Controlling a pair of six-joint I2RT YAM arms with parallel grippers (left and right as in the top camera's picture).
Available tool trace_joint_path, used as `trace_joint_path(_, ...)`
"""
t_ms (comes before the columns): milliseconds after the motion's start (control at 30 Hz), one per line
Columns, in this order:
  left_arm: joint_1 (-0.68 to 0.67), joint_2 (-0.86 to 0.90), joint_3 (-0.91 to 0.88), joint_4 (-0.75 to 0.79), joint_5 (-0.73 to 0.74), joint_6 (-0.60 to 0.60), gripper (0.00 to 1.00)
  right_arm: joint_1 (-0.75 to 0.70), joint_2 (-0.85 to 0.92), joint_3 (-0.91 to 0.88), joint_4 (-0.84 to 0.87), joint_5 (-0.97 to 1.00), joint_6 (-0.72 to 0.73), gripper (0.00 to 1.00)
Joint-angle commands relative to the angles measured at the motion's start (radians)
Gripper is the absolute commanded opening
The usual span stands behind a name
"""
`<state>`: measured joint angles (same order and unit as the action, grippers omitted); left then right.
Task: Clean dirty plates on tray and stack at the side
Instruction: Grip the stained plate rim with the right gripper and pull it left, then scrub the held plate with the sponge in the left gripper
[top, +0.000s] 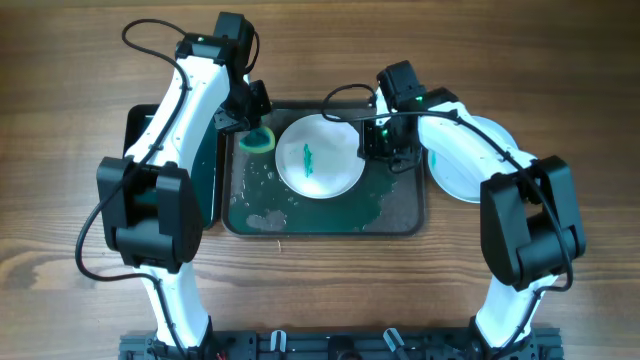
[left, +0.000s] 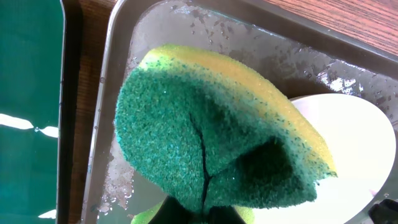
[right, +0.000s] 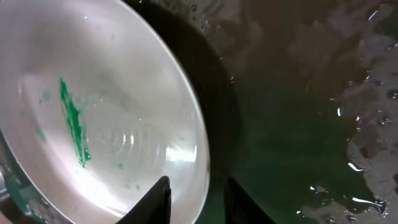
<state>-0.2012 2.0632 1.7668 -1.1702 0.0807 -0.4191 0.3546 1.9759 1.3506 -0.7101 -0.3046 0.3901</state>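
Observation:
A white plate (top: 318, 155) with a teal-green smear lies in the dark grey tray (top: 400, 215), which is wet with greenish water. My left gripper (top: 252, 125) is shut on a yellow and green sponge (top: 259, 139) at the tray's back left corner, just left of the plate. In the left wrist view the sponge (left: 211, 143) fills the frame over the tray (left: 118, 37), with the plate (left: 354, 143) beside it. My right gripper (top: 372, 142) is part open around the plate's right rim. In the right wrist view its fingers (right: 199, 202) straddle the rim of the plate (right: 112, 112).
Pale plates (top: 470, 165) lie stacked on the table to the right of the tray, partly under my right arm. A smaller black tray of green liquid (top: 150, 150) stands left of the tray, mostly under my left arm; it also shows in the left wrist view (left: 31, 93).

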Motion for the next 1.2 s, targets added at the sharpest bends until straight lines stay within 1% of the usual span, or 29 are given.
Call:
trace_joint_path(0,-0.005,0.001,0.019,0.001,0.012,0.023,0.04,0.002,0.051,-0.005,0.014,-0.026,0.005,0.28)
trace_joint_path(133,-0.005,0.001,0.019,0.003,0.012,0.023,0.04,0.002,0.057,-0.005,0.039,-0.052,0.000,0.27)
trace_joint_path(233,-0.005,0.002,0.019,0.003,0.012,0.023,0.04,0.002,0.071,-0.005,0.061,-0.064,0.010,0.19)
trace_joint_path(400,-0.005,0.002,0.019,0.003,0.012,0.023,0.04,0.002,0.132,-0.005,0.104,-0.142,0.085,0.14)
trace_joint_path(467,-0.005,0.002,0.019,0.003,0.012,0.023,0.04,0.002,0.145,-0.005,0.119,-0.170,0.089,0.12)
trace_joint_path(500,-0.005,0.002,0.019,0.003,0.012,0.023,0.04,0.003,0.148,-0.005,0.126,-0.186,0.096,0.06)
trace_joint_path(533,-0.005,0.002,0.019,0.003,0.013,0.023,0.04,0.003,0.148,-0.005,0.126,-0.187,0.111,0.04)
trace_joint_path(633,-0.011,0.002,0.018,0.003,0.013,0.023,0.04,0.018,0.148,-0.005,0.132,-0.181,0.111,0.04)
trace_joint_path(733,-0.041,0.002,-0.009,0.013,0.013,0.023,0.04,0.032,0.148,-0.005,0.133,-0.160,0.141,0.04)
trace_joint_path(933,-0.122,0.002,-0.168,0.174,0.012,0.019,0.04,0.043,0.148,-0.005,0.134,-0.159,0.140,0.04)
trace_joint_path(1067,-0.132,0.002,-0.288,0.261,0.006,-0.038,0.04,0.043,0.148,-0.005,0.133,-0.160,0.136,0.04)
trace_joint_path(1167,-0.133,0.002,-0.358,0.286,0.005,-0.038,0.04,0.044,0.148,-0.005,0.132,-0.160,0.135,0.04)
